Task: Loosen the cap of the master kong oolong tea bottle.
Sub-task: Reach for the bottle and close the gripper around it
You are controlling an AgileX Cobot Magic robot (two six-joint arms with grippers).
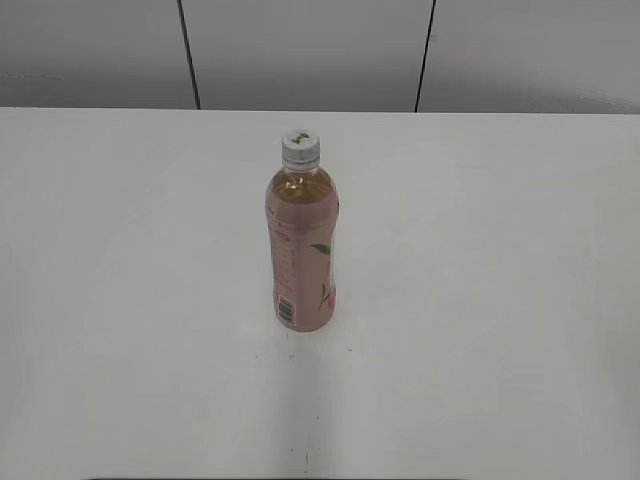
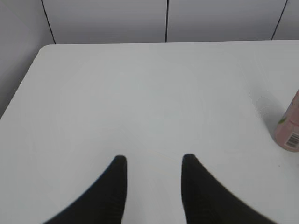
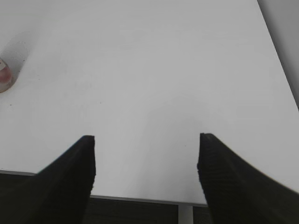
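The master kong oolong tea bottle (image 1: pixel 302 250) stands upright in the middle of the white table, pink label with barcode facing front-left. Its white ribbed cap (image 1: pixel 300 148) sits on top. Neither gripper shows in the exterior view. In the left wrist view my left gripper (image 2: pixel 154 161) is open and empty over bare table, and the bottle's base (image 2: pixel 289 128) shows at the right edge. In the right wrist view my right gripper (image 3: pixel 147 140) is open and empty near the table's front edge, with the bottle's base (image 3: pixel 4 77) at the far left edge.
The white table (image 1: pixel 500 300) runs back to a grey panelled wall (image 1: pixel 300 50). The table's front edge (image 3: pixel 140 199) shows in the right wrist view, and its rounded left corner (image 2: pixel 44 49) in the left wrist view.
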